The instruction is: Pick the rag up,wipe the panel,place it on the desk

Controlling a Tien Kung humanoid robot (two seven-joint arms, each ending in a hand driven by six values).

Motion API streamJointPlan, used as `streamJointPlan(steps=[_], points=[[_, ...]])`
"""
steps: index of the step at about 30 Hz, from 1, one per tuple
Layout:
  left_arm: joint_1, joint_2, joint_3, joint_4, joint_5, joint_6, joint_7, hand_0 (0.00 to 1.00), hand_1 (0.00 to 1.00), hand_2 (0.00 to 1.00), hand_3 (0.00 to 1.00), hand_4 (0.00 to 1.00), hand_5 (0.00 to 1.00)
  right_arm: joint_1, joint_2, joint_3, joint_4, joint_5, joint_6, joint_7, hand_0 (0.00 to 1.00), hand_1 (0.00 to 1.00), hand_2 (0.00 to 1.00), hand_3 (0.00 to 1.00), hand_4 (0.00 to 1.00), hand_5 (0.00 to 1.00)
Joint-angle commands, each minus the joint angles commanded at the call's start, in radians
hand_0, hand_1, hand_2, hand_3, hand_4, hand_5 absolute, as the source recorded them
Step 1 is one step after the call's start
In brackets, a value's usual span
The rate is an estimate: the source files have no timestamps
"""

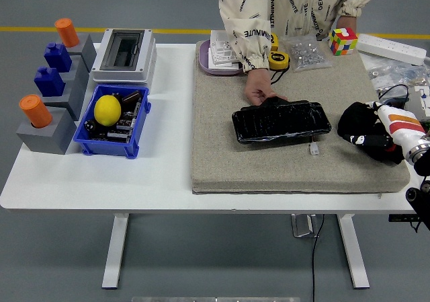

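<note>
A black rag (pixel 353 120) lies bunched at the right end of the tan mat (pixel 222 147). My right hand (pixel 373 140) comes in from the right edge, white and orange at the wrist, with its black fingers curled into the rag. The black panel (pixel 281 121) rests at the mat's centre, left of the rag and apart from it. A person at the far side presses a hand (pixel 256 90) on the panel's far left edge. My left arm is out of view.
Left of the mat stand a blue bin (pixel 111 148) holding a lemon (pixel 107 110), a grey switch box (pixel 124 53) and grey blocks with orange and blue pegs (pixel 50 80). On the far part of the mat sit a tape measure (pixel 278 60), a bag of screws (pixel 306 52) and a colour cube (pixel 342 40), with a power strip (pixel 392 48) beside the mat.
</note>
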Motion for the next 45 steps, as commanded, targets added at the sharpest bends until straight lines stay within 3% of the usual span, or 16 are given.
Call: streamJointPlan(steps=[2, 12, 17, 25, 26, 31, 32, 38, 45], points=[[-0.002, 0.0, 0.002, 0.0, -0.002, 0.0, -0.002, 0.651, 0.696, 0.741, 0.567, 0.599, 0.476, -0.002, 0.001, 0.001, -0.003, 0.011, -0.017, 0.013, 0.697, 0.658, 0.734, 0.802, 0.998, 0.537], [-0.001, 0.0, 0.0, 0.0, -0.001, 0.0, -0.002, 0.651, 0.696, 0.741, 0.566, 0.599, 0.476, -0.019, 0.036, 0.093, -0.028, 0.079, -0.091, 0.077, 0.696, 0.655, 0.731, 0.79, 0.998, 0.565], [0.0, -0.002, 0.0, 0.0, -0.003, 0.0, -0.003, 0.651, 0.696, 0.742, 0.567, 0.599, 0.476, -0.019, 0.038, 0.106, -0.027, 0.095, -0.077, 0.073, 0.696, 0.66, 0.729, 0.776, 0.998, 0.552], [-0.002, -0.001, 0.0, 0.0, -0.003, 0.0, -0.005, 0.651, 0.696, 0.742, 0.566, 0.599, 0.476, 0.011, 0.015, 0.105, 0.019, 0.026, 0.081, -0.067, 0.715, 0.665, 0.726, 0.775, 0.998, 0.569], [-0.002, -0.001, -0.001, 0.0, -0.003, 0.001, -0.005, 0.651, 0.696, 0.742, 0.567, 0.599, 0.476, 0.018, 0.01, 0.102, 0.025, 0.012, 0.097, -0.083, 0.722, 0.669, 0.728, 0.776, 0.998, 0.662], [-0.002, -0.001, -0.002, 0.0, -0.003, 0.001, -0.006, 0.651, 0.696, 0.742, 0.567, 0.599, 0.476, 0.058, -0.008, 0.077, 0.04, -0.048, 0.192, -0.162, 0.722, 0.669, 0.728, 0.776, 0.998, 0.662], [-0.002, -0.001, -0.002, 0.0, -0.004, 0.001, -0.006, 0.651, 0.696, 0.742, 0.567, 0.599, 0.476, 0.067, -0.012, 0.071, 0.04, -0.061, 0.214, -0.176, 0.73, 0.679, 0.738, 0.787, 0.998, 0.736], [-0.003, -0.001, -0.004, 0.0, -0.004, 0.002, -0.006, 0.65, 0.696, 0.742, 0.567, 0.599, 0.476, 0.107, -0.034, 0.025, 0.034, -0.155, 0.342, -0.243, 0.728, 0.686, 0.744, 0.795, 0.998, 0.748], [-0.002, -0.002, -0.002, 0.0, -0.006, 0.002, -0.006, 0.65, 0.696, 0.742, 0.567, 0.599, 0.477, 0.112, -0.04, -0.012, 0.017, -0.217, 0.375, -0.251, 0.729, 0.685, 0.745, 0.794, 0.998, 0.748]])
